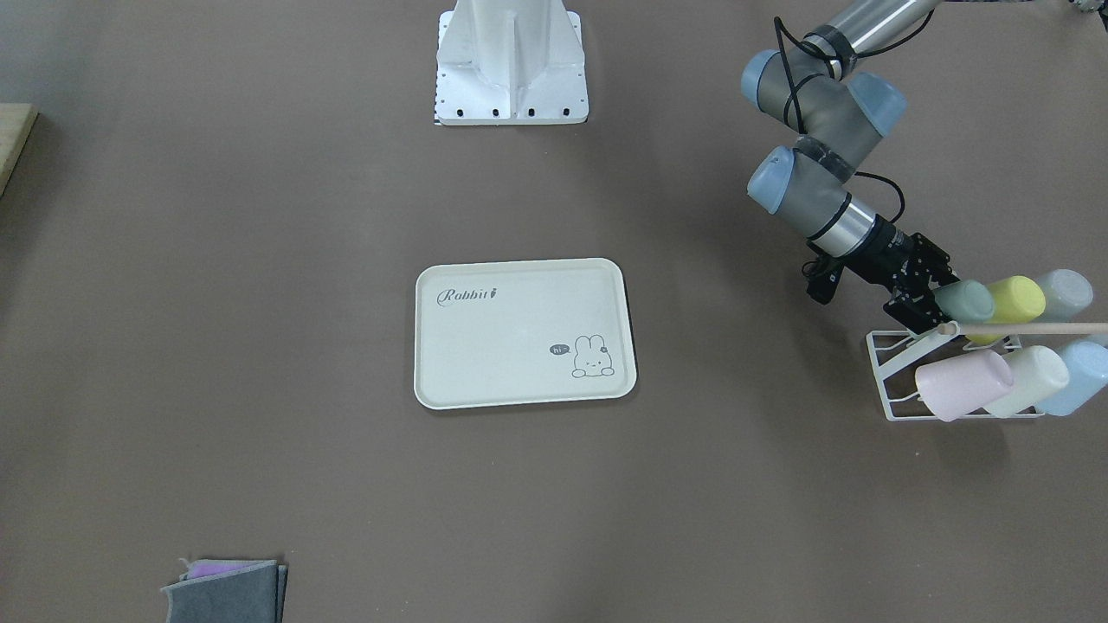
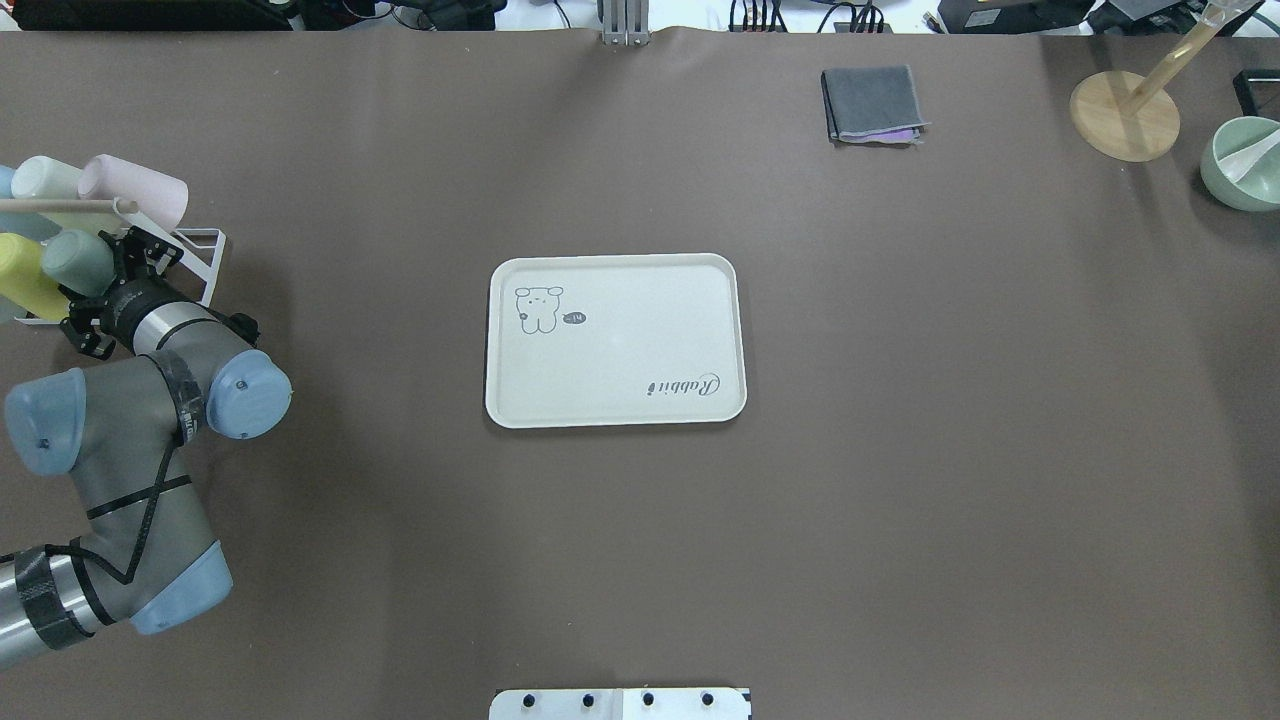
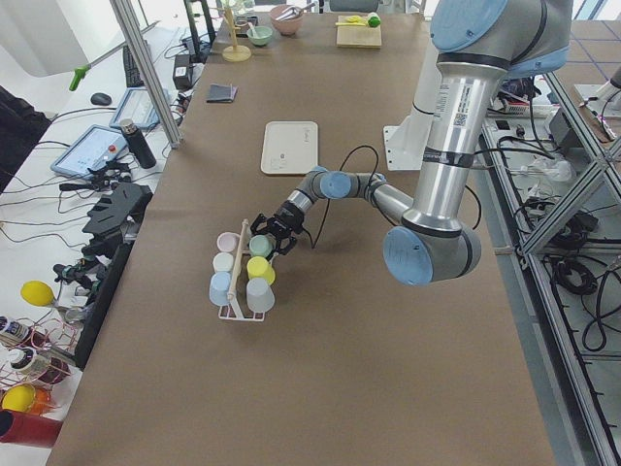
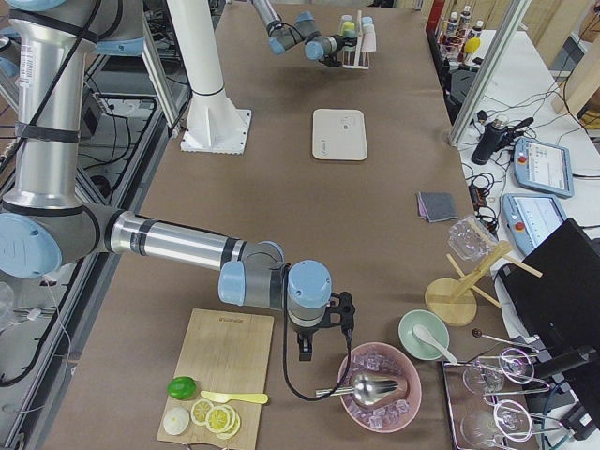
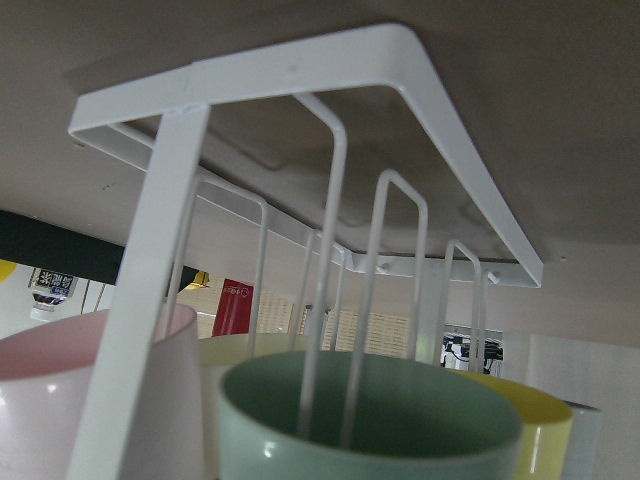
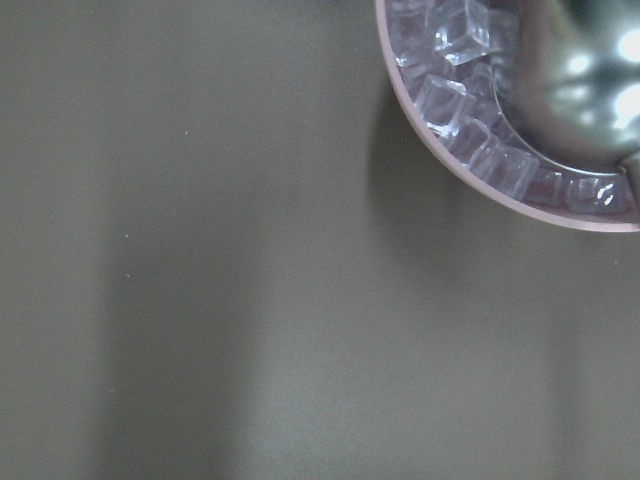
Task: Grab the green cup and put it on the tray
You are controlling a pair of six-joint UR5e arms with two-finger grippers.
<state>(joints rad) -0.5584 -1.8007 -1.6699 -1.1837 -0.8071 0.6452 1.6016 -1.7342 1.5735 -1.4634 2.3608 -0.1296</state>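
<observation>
The green cup hangs upside down on a white wire rack at the table's end, mouth towards the table. It also shows in the overhead view and fills the bottom of the left wrist view. My left gripper is open, its fingers either side of the cup; I cannot tell if they touch it. The cream-white Rabbit tray lies bare mid-table. My right gripper shows only in the right side view, and I cannot tell its state.
The rack also holds a yellow-green cup, a pink cup, a cream cup and pale blue cups under a wooden dowel. A folded grey cloth lies far from the rack. A pink bowl of ice sits by my right wrist.
</observation>
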